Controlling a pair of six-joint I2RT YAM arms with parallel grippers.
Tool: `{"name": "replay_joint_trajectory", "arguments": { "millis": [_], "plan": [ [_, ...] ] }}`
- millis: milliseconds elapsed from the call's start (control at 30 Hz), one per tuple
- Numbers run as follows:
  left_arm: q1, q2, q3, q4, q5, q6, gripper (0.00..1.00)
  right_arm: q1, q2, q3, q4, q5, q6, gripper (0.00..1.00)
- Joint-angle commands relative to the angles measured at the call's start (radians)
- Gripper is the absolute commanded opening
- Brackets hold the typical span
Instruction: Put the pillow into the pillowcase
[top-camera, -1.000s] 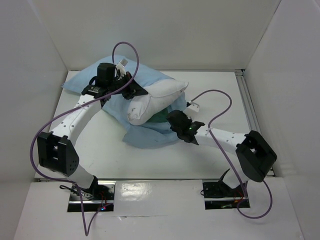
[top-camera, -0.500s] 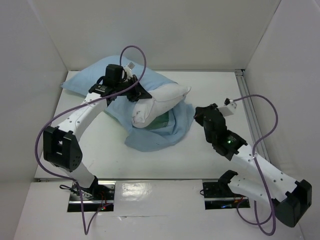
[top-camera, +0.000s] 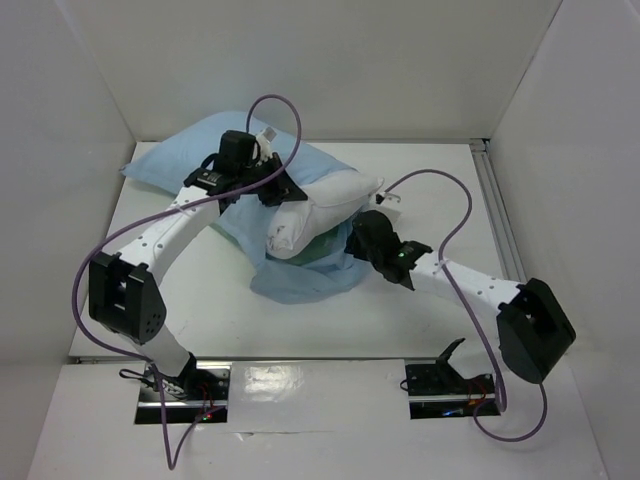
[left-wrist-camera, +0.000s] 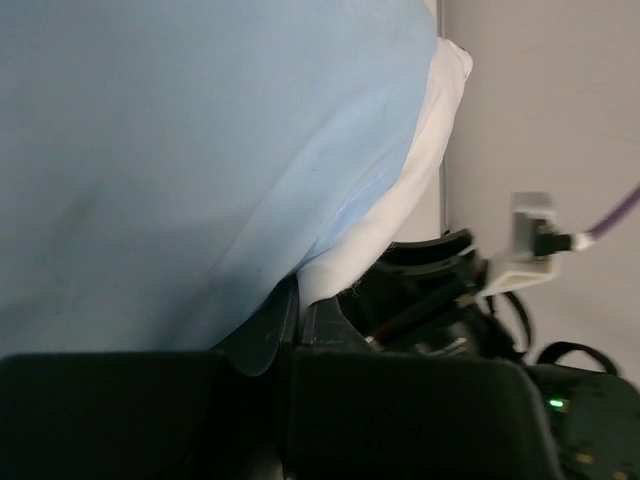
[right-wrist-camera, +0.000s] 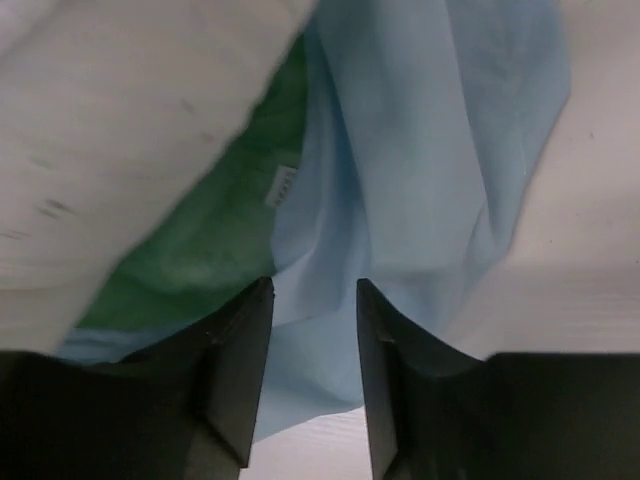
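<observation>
Step looks like mid-stuffing: pillow (top-camera: 325, 200) seems partly inside pillowcase (top-camera: 170, 165), far-centre of the table (top-camera: 440, 200). Plump, wrinkled white end sticks out right. Left jaws are clamped on the blue hem beside the pillow. Right jaws are open, with bunched blue cloth and green lining in front. Next, probably: pinch that near hem and pull it right over the exposed end.

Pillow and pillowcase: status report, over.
Left gripper shut on pillowcase edge. Right gripper open, over loose pillowcase cloth. Pillow partly inside, one end bare. Nothing blocking.
</observation>
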Motion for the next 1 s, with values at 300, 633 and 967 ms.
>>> {"name": "replay_joint_trajectory", "arguments": {
  "millis": [300, 633, 967],
  "plan": [
    [0.083, 0.024, 0.111, 0.099, 0.063, -0.056, 0.0, 0.017, 0.259, 0.102, 0.169, 0.044, -0.034, 0.73],
    [0.111, 0.024, 0.111, 0.109, 0.109, -0.065, 0.0, 0.063, 0.469, 0.211, 0.193, 0.238, -0.012, 0.79],
    [0.14, 0.015, 0.111, 0.109, 0.118, -0.074, 0.0, 0.066, 0.52, 0.228, 0.01, 0.393, 0.075, 0.35]
  ]
}}
